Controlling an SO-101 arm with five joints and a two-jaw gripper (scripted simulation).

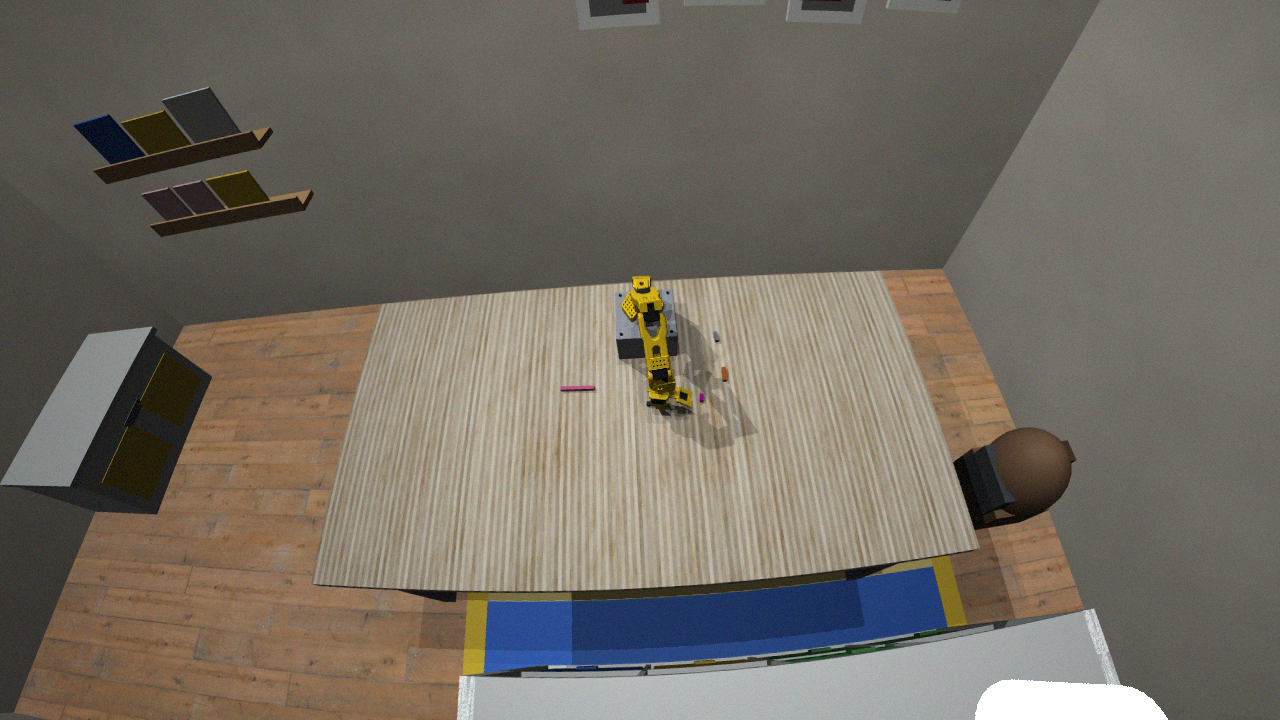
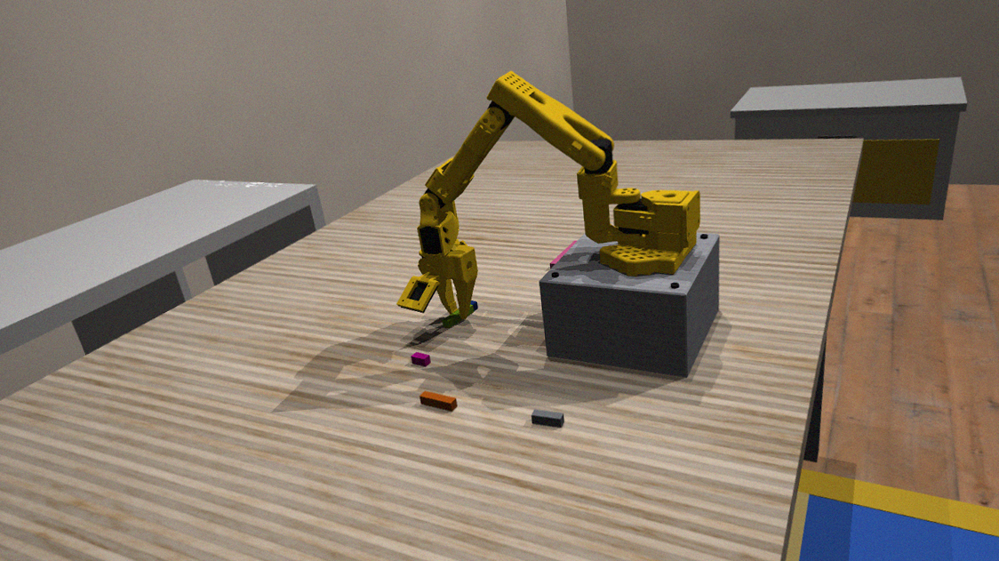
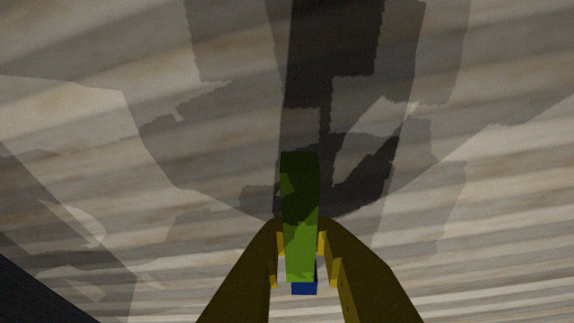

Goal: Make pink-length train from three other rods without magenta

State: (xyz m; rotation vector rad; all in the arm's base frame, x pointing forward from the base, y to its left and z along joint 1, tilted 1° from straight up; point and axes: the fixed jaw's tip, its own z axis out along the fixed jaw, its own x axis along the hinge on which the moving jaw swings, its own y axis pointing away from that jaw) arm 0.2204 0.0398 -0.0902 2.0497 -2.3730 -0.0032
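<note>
The hand (image 2: 453,307) is closed on the lime rod (image 3: 300,224), which is seen in the wrist view lying lengthwise between the two jaws and projecting beyond their tips. A blue rod (image 3: 304,287) is located at the near end of the lime rod, in line with it; whether the two ends touch cannot be determined. In the exterior view the hand is pointed downward, with its tips at or just above the counter (image 2: 262,457), and the lime rod is mostly hidden beneath them. The arm is mounted on a grey base block (image 2: 690,327). The magenta rod (image 2: 420,358) is positioned on the counter near the hand but apart from it. The orange rod (image 2: 438,399) and the grey rod (image 2: 547,417) are positioned farther out, each separate from the others. The pink rod (image 1: 577,388) is placed flat on the counter, well apart from the remaining rods, on the opposite side of the arm.
</note>
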